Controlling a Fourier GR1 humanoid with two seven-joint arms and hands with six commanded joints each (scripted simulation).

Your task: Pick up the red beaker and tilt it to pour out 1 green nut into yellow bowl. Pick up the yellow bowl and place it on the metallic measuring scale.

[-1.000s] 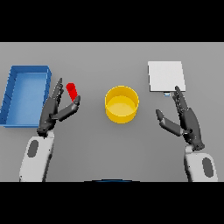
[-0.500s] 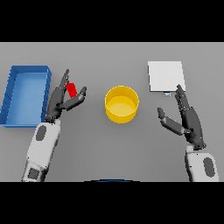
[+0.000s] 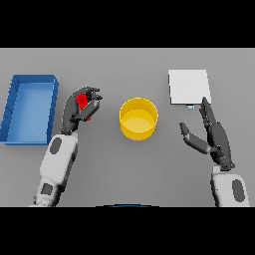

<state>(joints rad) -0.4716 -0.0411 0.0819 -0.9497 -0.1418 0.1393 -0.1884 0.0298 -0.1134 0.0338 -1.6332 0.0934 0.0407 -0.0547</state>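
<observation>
The red beaker [image 3: 82, 101] stands on the grey table left of the yellow bowl [image 3: 139, 118]. My left hand [image 3: 78, 108] has its fingers and thumb curled round the beaker, which is mostly hidden by them. The bowl sits at the table's middle; I cannot see a nut in it. The metallic measuring scale [image 3: 189, 87] lies flat at the back right. My right hand [image 3: 212, 135] is open, fingers straight, just in front of the scale and to the right of the bowl, holding nothing.
A blue bin [image 3: 30, 106] stands at the left edge, next to my left arm.
My left hand moved forward to the red beaker and closed its fingers round it. The right hand stayed almost still.
</observation>
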